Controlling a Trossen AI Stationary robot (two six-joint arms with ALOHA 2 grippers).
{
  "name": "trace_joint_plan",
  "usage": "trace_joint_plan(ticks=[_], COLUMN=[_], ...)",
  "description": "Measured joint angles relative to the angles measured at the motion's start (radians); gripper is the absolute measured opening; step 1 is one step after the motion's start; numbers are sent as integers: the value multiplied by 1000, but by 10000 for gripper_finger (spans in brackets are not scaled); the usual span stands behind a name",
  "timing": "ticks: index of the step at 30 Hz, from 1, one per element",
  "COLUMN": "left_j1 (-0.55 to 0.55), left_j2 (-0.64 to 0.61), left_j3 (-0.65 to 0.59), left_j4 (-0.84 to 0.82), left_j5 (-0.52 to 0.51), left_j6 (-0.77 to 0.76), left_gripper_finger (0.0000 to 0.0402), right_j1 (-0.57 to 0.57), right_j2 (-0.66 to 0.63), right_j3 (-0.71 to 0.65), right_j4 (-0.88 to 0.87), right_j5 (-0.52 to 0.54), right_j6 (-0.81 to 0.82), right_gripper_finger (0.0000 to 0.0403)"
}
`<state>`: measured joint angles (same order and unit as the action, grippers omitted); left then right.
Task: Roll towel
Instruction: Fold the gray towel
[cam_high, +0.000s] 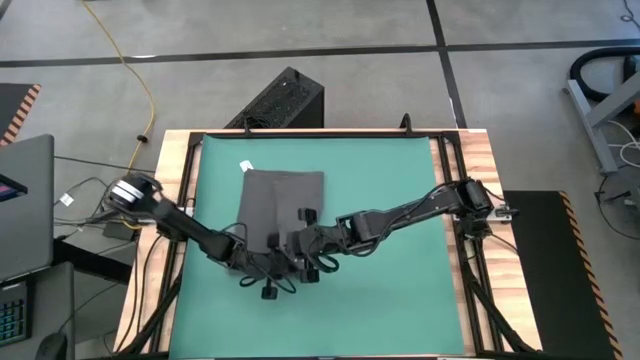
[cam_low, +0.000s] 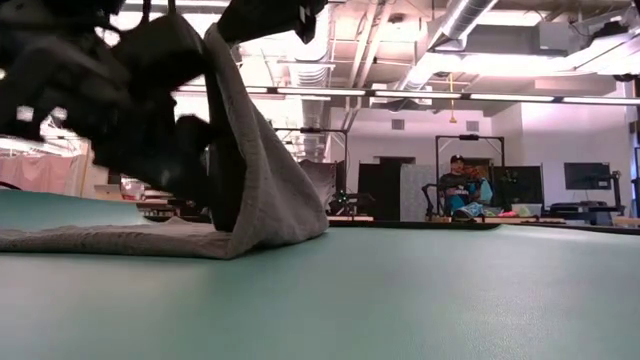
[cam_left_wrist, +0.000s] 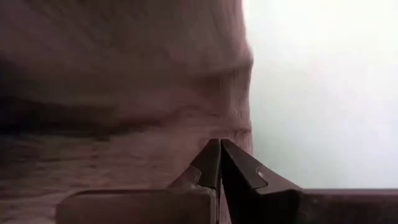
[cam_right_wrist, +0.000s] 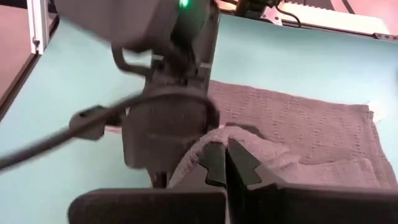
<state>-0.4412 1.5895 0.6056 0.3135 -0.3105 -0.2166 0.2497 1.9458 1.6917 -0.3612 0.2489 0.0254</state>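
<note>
My right gripper (cam_right_wrist: 225, 147) pinches the dark grey soft towel's (cam_high: 283, 200) near edge, lifted off the green mat (cam_high: 400, 290); uneven pulling could skew the roll.

A wooden-edged table (cam_high: 487, 150) carries a green mat (cam_high: 390, 180) across its top, on which a dark grey towel (cam_high: 283, 192) lies partly flat, a small white tag (cam_high: 244, 165) at its far corner.

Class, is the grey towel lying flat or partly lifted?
Partly lifted: the towel rises from the green mat at one edge, the rest lying flat.
</note>
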Motion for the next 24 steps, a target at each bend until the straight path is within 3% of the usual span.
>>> trace_joint_plan(ticks=[4,7,11,14,18,24], left_j1=[-4,-21,-94,-200,-322,-373], left_j2=[-144,-281,-461,-582,-628,-578], left_j3=[0,1,-10,-87,-208,-242], left_j4=[-115,-327,-641,-647,-635,-608], left_j5=[22,18,-85,-179,-322,-347], left_j6=[-3,-60,-190,-318,-539,-625], left_gripper_finger=[0,0,0,0,0,0], right_j1=[0,0,0,-1,-5,-18], right_j2=[-2,-2,-2,-2,-2,-3], right_j3=[0,0,0,0,0,0], right_j4=[0,-2,2,9,34,62], right_j5=[2,12,14,14,15,15], right_j6=[0,0,0,0,0,0], right_gripper_finger=[7,7,7,7,7,7])
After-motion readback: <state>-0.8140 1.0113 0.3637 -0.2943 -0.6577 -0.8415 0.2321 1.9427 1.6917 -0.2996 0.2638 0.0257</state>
